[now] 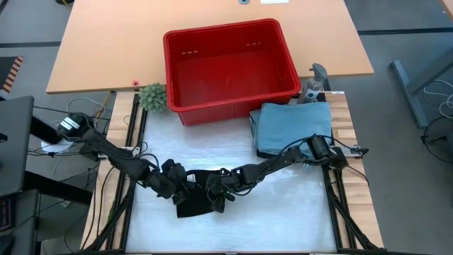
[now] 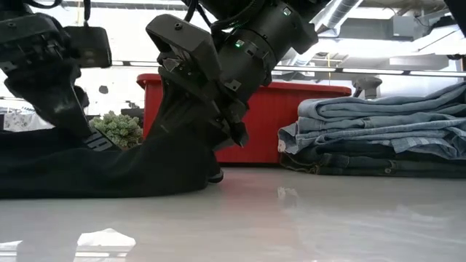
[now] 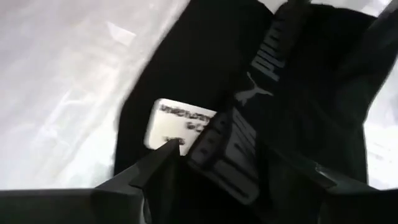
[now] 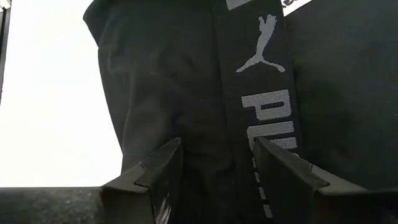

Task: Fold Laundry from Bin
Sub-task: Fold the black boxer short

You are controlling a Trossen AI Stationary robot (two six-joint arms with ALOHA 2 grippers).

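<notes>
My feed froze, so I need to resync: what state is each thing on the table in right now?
Red bin: upright, empty.
Black garment: rucked up on the white mat, under both grippers.
Denim stack: folded, piled right of the bin.
Left gripper: open, down on the garment.
Right gripper: open, straddling the garment's logo band.

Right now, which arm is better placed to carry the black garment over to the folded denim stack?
Right, probably. The right gripper is over the black garment, its arm reaching in from beside the denim stack. The left gripper is on it too, but its arm comes from the far side.
</notes>
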